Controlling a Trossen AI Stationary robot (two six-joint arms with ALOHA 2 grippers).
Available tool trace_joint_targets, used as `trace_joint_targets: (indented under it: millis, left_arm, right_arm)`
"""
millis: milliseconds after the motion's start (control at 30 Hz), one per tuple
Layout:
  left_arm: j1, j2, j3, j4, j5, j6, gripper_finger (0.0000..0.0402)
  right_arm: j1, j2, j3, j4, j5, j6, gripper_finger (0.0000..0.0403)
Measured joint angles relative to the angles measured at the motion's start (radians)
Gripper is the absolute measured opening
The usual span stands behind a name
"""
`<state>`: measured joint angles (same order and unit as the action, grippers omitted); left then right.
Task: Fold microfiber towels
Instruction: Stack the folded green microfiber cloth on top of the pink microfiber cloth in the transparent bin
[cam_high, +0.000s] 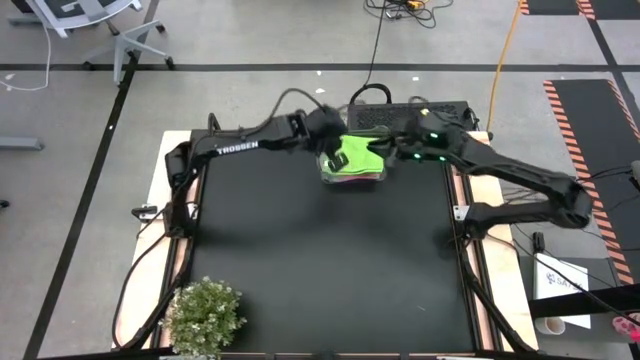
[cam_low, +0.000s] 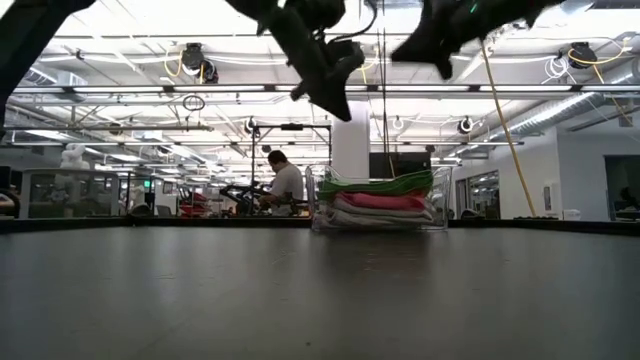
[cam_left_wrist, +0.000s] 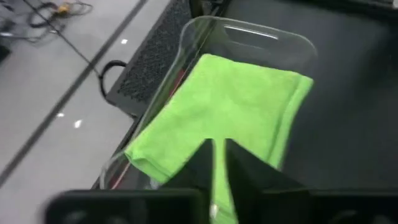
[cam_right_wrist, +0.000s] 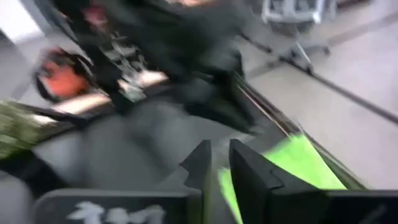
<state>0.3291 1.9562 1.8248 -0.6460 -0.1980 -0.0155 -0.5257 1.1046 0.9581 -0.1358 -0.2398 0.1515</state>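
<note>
Evidently the microfiber towels (cam_low: 378, 200) are already folded and stacked inside the clear plastic bin (cam_high: 325, 170), which sits at the upper centre of the high view, at the far edge of the black table (cam_high: 320, 270). Seen level from the low view, the stack shows at mid-frame: the lime green towel (cam_high: 358, 156) on top, the pink towel (cam_low: 380, 201) under it, and a white towel (cam_low: 375, 215) beneath; how many white ones lie there I cannot tell. Keeping them flat in the bin, edges roughly squared, holds the folds in place and leaves the rest of the table free. Both arms meet over the bin from either side, which suits a step of placing or tidying the top towel; judged from how things lie, the folding looks close to finished. The left tool (cam_left_wrist: 217, 168) hangs above the green towel, its fingers nearly together with only a thin gap, and nothing is pinched between them in the left wrist view. The right tool (cam_right_wrist: 219, 165) is likewise drawn almost closed and empty, with a strip of green towel showing beyond it. In the low view both tools sit high in the frame, well clear of the stack. A small bushy plant (cam_high: 205, 315) stands at the lower left of the high view, and a person (cam_low: 285, 185) sits far off in the room behind.
</note>
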Motion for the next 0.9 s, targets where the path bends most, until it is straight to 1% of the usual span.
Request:
trace_joint_targets:
  millis: [33,67,100,167,200,267,333,400,600,700,767,833,900]
  left_arm:
    - [0.022,0.008,0.000,0.016,0.040,0.013,0.0025]
    - [0.040,0.017,0.000,0.056,0.080,0.022,0.0013]
    - [0.057,0.026,0.000,0.089,0.109,0.021,0.0010]
    - [0.080,0.050,0.000,0.102,0.150,0.009,0.0006]
    - [0.086,0.066,0.000,0.125,0.171,0.006,0.0004]
    - [0.094,0.098,0.000,0.128,0.209,-0.005,0.0003]
    - [0.094,0.131,0.000,0.125,0.221,-0.005,0.0002]
    - [0.085,0.163,0.000,0.121,0.209,-0.003,0.0002]
    - [0.054,0.252,0.000,0.113,0.149,0.013,0.0001]
    - [0.054,0.285,0.000,0.026,0.142,-0.003,0.0001]
    - [0.051,0.285,0.001,-0.051,0.121,-0.002,0.0001]
    - [0.042,0.283,0.002,-0.125,0.078,0.016,0.0001]
    - [0.036,0.280,0.000,-0.156,0.046,0.026,0.0001]
  right_arm:
    - [0.016,-0.038,0.000,-0.004,0.000,0.012,0.0043]
    - [0.029,-0.075,0.000,-0.014,0.002,0.018,0.0034]
    - [0.039,-0.109,0.000,-0.023,0.003,0.020,0.0025]
    - [0.057,-0.168,0.000,-0.018,0.006,0.023,0.0008]
    - [0.065,-0.194,0.000,-0.015,0.024,0.036,0.0004]
    - [0.077,-0.239,0.000,-0.024,0.084,0.062,0.0004]
    - [0.084,-0.275,0.000,-0.031,0.126,0.071,0.0007]
    - [0.086,-0.298,0.000,-0.044,0.159,0.073,0.0006]
    - [0.090,-0.307,0.000,-0.068,0.161,0.117,0.0002]
    - [0.092,-0.296,0.000,-0.072,0.161,0.125,0.0001]
    - [0.096,-0.288,0.000,-0.075,0.161,0.124,0.0001]
    - [0.102,-0.281,0.000,-0.074,0.161,0.124,0.0001]
    - [0.109,-0.272,0.000,-0.073,0.161,0.123,0.0001]
